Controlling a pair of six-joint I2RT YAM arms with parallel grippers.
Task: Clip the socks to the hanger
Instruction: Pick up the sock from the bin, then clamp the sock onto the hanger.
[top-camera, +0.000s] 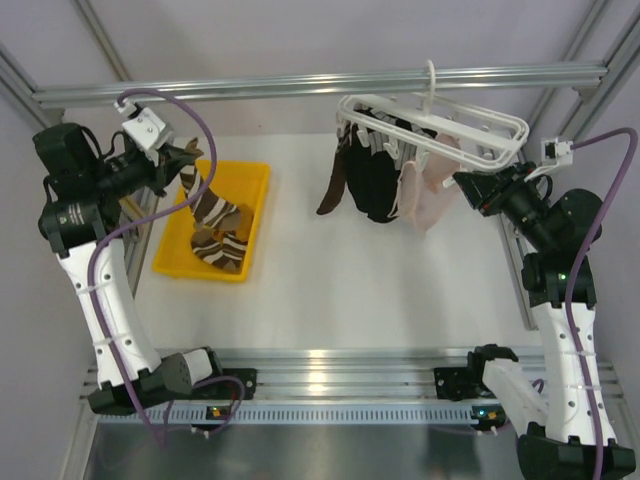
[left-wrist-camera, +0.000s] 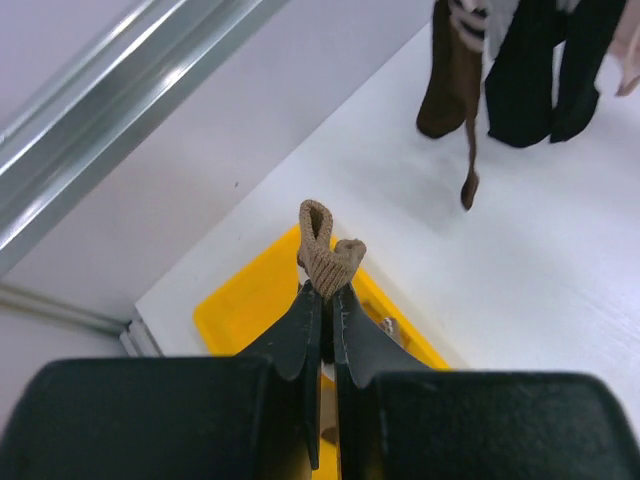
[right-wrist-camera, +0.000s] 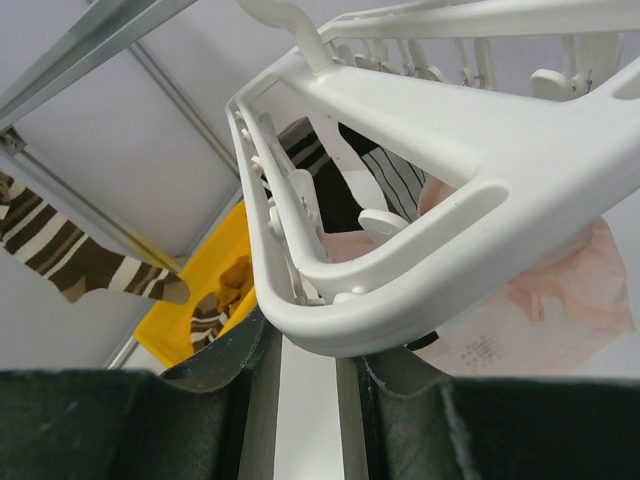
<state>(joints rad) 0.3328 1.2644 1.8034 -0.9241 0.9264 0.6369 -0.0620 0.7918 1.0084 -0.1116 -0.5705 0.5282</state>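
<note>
My left gripper is shut on the cuff of a brown sock with cream stripes and holds it dangling above the yellow tray. In the left wrist view the cuff sticks out past the closed fingertips of the left gripper. The white hanger hangs by its hook from the aluminium bar. A brown sock, a black sock and a pale pink sock hang from its clips. My right gripper is closed on the hanger's near corner.
More striped socks lie in the tray, and a mustard one shows in the right wrist view. The aluminium bar runs across the back. Frame posts stand at both sides, and rails run along the near edge.
</note>
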